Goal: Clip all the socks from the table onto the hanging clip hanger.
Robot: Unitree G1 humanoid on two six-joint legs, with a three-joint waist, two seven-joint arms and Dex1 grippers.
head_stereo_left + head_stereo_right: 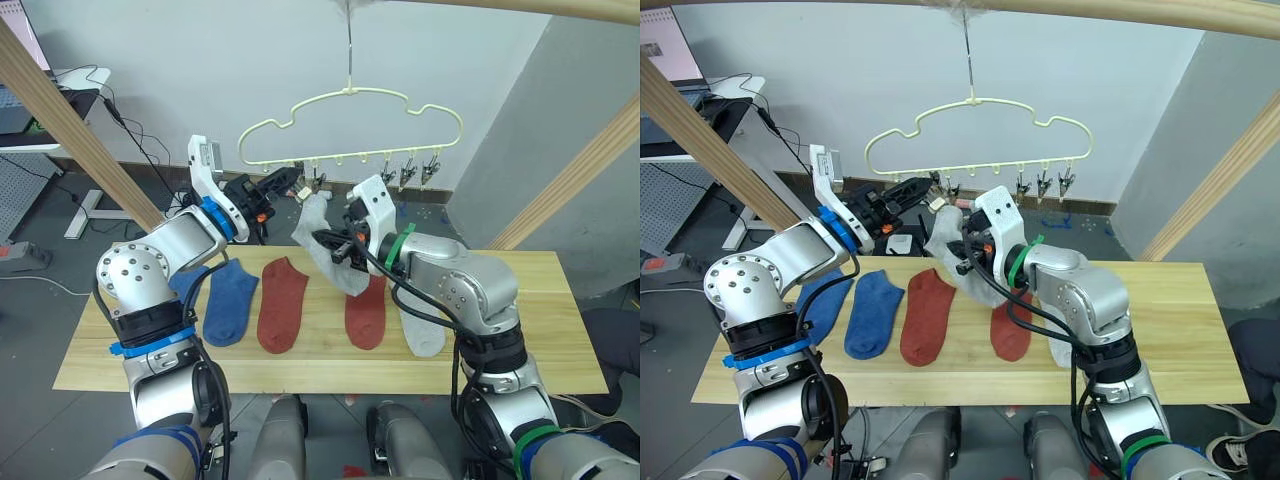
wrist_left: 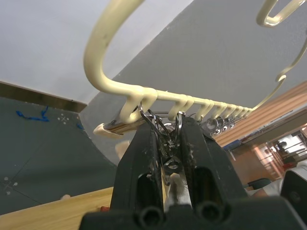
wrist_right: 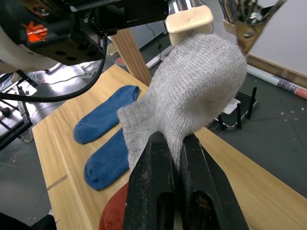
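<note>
From my head camera I see the pale-yellow clip hanger [image 1: 352,125] hanging at 12 o'clock above the plank surface [image 1: 540,320]. On the surface lie two blue socks [image 1: 231,302], two rust-red socks [image 1: 282,303] and one light grey sock [image 1: 422,330], side by side from 9 toward 3 o'clock. My right gripper [image 1: 338,249] holds the other grey sock [image 1: 322,245] up, its end reaching the clips at the hanger's 7 o'clock. My left gripper [image 1: 291,180] is at that same clip row.

Left wrist view: my fingers [image 2: 143,158] are pinched on a grey metal clip [image 2: 165,139] hanging from the hanger's yellow wire. I read no writing.

Right wrist view: the fingers [image 3: 156,177] are pressed together on the grey knit, which stands upright; the blue socks lie on the planks behind it.
</note>
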